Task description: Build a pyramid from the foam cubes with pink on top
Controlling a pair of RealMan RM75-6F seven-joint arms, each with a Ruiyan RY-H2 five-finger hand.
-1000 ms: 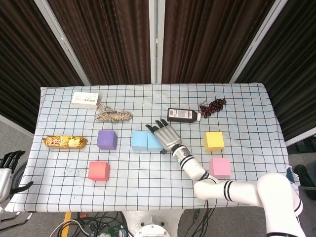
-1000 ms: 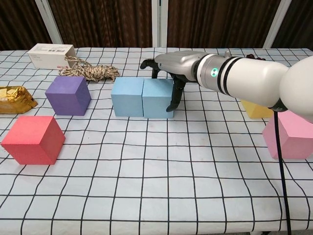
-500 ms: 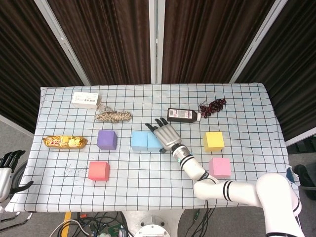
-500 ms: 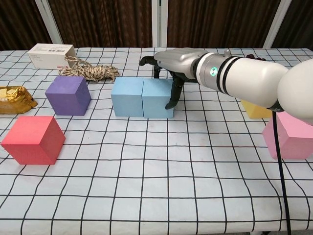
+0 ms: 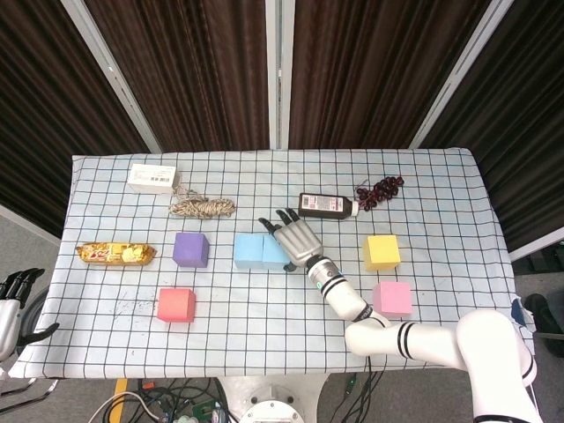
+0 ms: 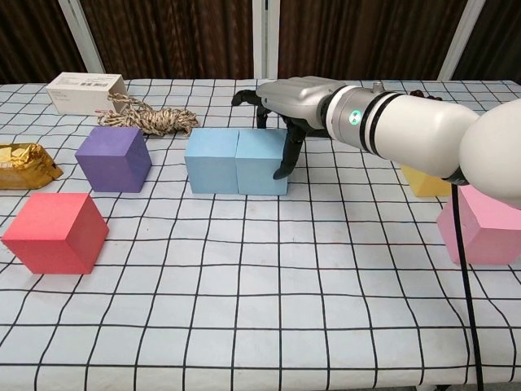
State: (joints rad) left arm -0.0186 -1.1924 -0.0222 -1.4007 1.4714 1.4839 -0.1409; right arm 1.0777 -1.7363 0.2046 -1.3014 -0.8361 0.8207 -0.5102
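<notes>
The pink cube [image 5: 392, 298] lay near the table's front edge, at about four o'clock from the right hand [image 5: 295, 241], well apart. That hand, spread and holding nothing, touched only the right one of the two blue cubes [image 5: 262, 251] farther back; the left hand [image 5: 11, 300] hung beside the table, much farther off, its grasp unclear.

My right hand [image 6: 295, 99] was smooth grey metal with a dull sheen. The blue cubes [image 6: 236, 161] looked matt foam, the table [image 6: 269, 277] cloth checked, the rope [image 6: 151, 120] rough.
</notes>
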